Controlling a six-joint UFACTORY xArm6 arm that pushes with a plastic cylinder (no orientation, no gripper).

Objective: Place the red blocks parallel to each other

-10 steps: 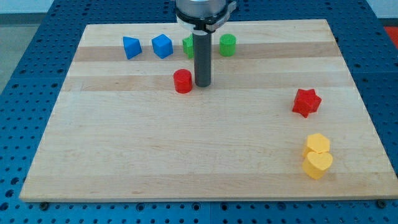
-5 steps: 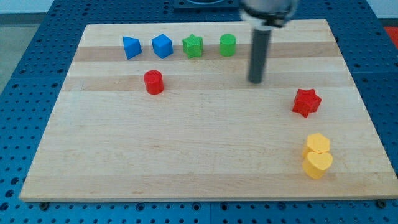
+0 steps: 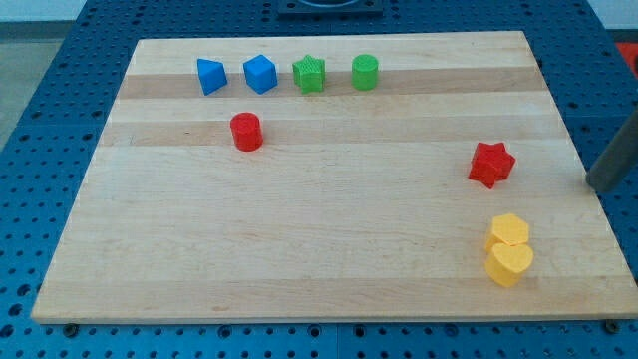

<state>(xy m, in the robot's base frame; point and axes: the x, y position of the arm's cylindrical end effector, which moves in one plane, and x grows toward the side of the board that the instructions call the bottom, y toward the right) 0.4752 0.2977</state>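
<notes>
**Rod waits at board's edge with red blocks far apart**

The red star [image 3: 491, 164] sits on the wooden board [image 3: 299, 249] near its right edge, above the two touching yellow blocks [image 3: 509, 249]. The red cylinder [image 3: 246, 132] stands well to the star's left, below the blue blocks [image 3: 235, 75]. Both look small, light and rigid, likely to slide easily; the cylinder's round side may veer off a glancing push, so contact should meet each block squarely. My tip [image 3: 601, 185] hovers right of the star, just beyond the board's edge, touching nothing. There is no pincer, only a bare rod.
</notes>
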